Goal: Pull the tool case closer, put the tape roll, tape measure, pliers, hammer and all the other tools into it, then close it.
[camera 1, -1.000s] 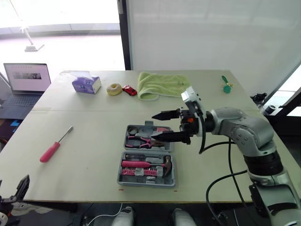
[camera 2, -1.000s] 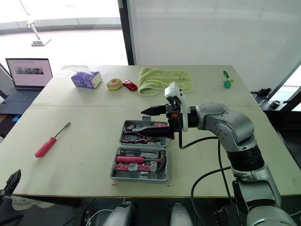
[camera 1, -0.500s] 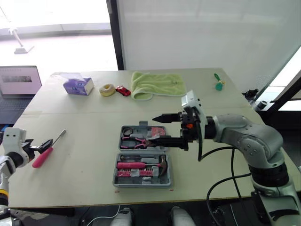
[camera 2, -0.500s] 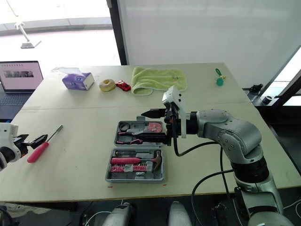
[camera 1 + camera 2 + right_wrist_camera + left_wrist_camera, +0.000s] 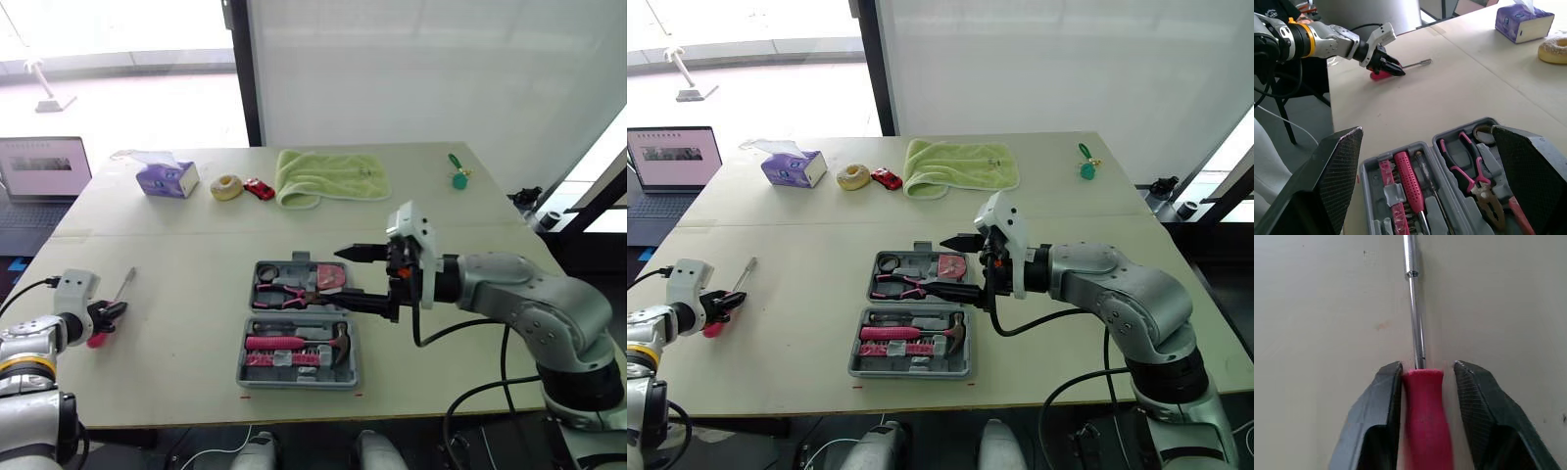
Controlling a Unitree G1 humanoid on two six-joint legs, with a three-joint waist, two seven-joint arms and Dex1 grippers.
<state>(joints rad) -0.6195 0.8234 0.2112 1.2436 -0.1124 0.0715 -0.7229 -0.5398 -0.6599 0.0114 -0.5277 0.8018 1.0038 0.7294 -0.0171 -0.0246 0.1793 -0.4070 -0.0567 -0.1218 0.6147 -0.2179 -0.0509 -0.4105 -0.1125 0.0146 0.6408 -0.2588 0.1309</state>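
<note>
Likely light and stiff, the screwdriver [image 5: 1417,333] wants gripping at its red handle [image 5: 1425,431], which the left claw [image 5: 1425,368] straddles unclamped; right claw [image 5: 327,272] gapes.

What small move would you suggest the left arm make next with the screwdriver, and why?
Probably shut the left gripper on the screwdriver: its fingers straddle the red handle with a gap showing on one side, and the tool lies flat on the table, well apart from the open tool case.
</note>
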